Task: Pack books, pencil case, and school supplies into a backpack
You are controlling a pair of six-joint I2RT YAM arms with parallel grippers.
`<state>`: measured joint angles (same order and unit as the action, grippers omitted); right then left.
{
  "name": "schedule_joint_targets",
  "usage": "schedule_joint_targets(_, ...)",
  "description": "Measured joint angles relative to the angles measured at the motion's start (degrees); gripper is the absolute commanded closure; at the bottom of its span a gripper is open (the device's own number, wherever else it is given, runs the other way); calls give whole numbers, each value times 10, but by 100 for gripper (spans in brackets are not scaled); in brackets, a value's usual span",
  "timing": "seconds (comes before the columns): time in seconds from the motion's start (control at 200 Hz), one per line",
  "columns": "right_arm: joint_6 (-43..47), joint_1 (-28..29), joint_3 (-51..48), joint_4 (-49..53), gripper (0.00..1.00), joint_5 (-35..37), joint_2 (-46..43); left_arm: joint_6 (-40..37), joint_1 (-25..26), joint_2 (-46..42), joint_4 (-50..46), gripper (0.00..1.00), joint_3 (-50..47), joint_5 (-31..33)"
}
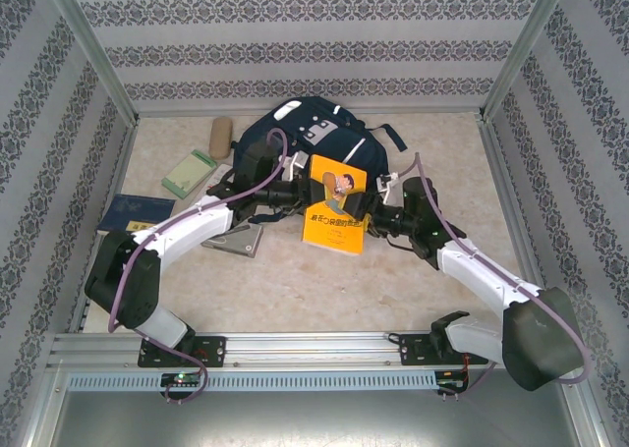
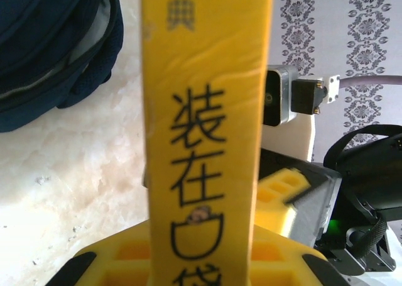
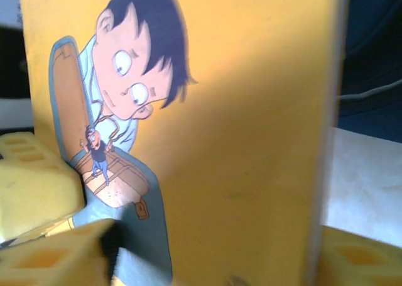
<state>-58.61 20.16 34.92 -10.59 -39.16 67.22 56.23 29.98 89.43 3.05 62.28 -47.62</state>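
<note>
Clamping the orange-yellow book (image 1: 334, 211) from its left side, the left gripper (image 2: 201, 261) is closed tight on it. It holds the book up at mid-table, just on the near side of the backpack (image 1: 295, 138). Book's long axis runs near to far, far end toward the backpack, which lies straight beyond both grippers, so a forward push looks like the move. Right gripper (image 3: 195, 236) has fingers on either side of the cover; cannot tell if it pinches or is slack.
</note>
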Motion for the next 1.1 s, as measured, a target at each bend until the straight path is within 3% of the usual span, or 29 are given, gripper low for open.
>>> schedule_joint_targets(0.08,-6,-9,0,-9,55,-5,-1,0,-5,3,2,100,0,-2)
schedule_joint_targets(0.295,-21,-22,-3,-24,100,-17,-17,2,-9,23,9,100,1,-7)
schedule_joint_targets(0.355,-24,-24,-4,-22,100,-17,-19,2,-9,28,13,95,3,-10)
schedule_joint_targets(0.455,-26,-29,-6,-21,100,-17,-20,-5,-9,36,8,58,12,-15)
schedule_joint_targets(0.485,-26,-31,-7,-21,100,-17,-22,-7,-8,39,1,52,20,-16)
schedule_joint_targets(0.779,-25,-102,-60,23,100,29,-118,-158,-8,88,-197,44,187,48)
schedule_joint_targets(1.099,-3,-172,-83,162,100,139,-212,-302,14,205,-349,46,347,217)
